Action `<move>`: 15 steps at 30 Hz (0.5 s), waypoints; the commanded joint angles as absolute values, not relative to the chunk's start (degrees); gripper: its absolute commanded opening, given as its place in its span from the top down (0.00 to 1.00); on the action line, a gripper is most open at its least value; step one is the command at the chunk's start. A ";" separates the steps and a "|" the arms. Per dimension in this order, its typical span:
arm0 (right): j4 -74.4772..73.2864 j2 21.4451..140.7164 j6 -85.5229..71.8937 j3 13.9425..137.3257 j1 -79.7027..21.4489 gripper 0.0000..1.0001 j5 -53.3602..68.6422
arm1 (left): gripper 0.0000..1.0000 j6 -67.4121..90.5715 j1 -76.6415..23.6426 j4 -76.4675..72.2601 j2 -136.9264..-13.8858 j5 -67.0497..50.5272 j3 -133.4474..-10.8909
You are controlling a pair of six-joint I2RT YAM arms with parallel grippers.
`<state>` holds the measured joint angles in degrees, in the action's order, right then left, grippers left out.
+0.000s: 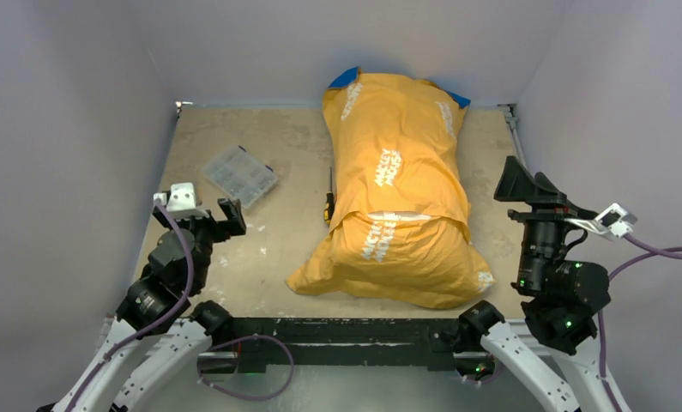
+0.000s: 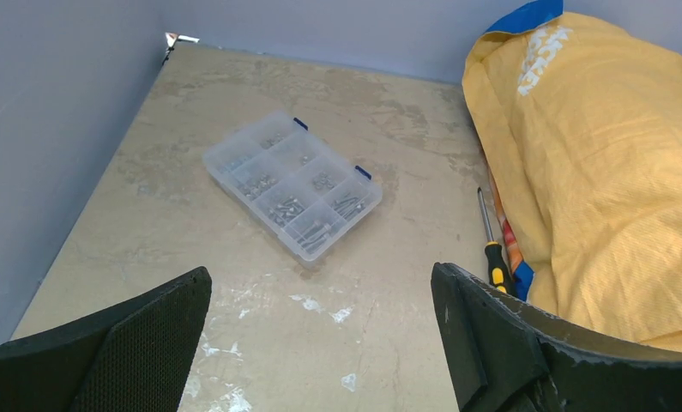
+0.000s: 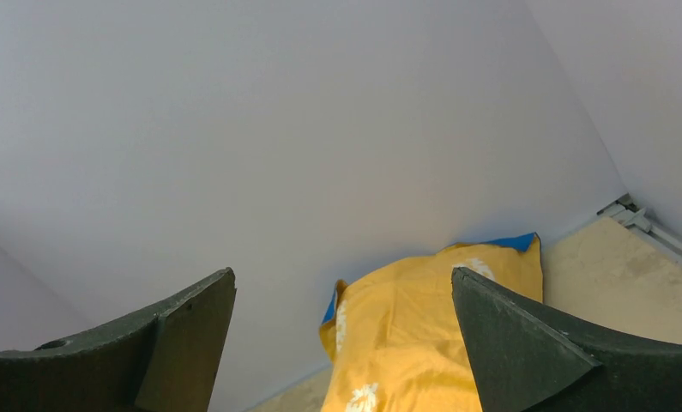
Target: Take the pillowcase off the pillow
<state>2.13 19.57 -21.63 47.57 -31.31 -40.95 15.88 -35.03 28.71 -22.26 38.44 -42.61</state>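
Observation:
The orange-yellow pillowcase with white lettering and blue corners lies stuffed in the middle of the table, its long side running away from me. A thin white strip of the pillow shows at a fold across the case; the rest is hidden inside. My left gripper hovers open to the left of the case, well apart from it, with nothing between its fingers. In the left wrist view the left gripper faces the clear organizer box, the pillowcase at its right. My right gripper stands open and empty right of the case. In the right wrist view the right gripper aims over the pillowcase at the back wall.
A clear plastic organizer box of small metal parts lies at the left; it also shows in the left wrist view. A screwdriver with a yellow-black handle lies along the case's left edge. Grey walls enclose the table on three sides.

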 commanded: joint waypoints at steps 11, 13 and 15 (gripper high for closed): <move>-7.90 33.99 -30.18 61.43 -31.19 0.01 -33.00 | 0.01 20.85 -35.14 31.63 -35.77 27.48 -51.12; -11.72 37.61 -32.55 64.74 -31.10 0.01 -28.30 | 0.01 21.79 -35.11 32.18 -38.49 22.09 -52.69; -12.64 40.45 -32.91 65.59 -31.13 0.01 -20.53 | 0.01 23.03 -35.14 32.63 -41.22 17.83 -53.73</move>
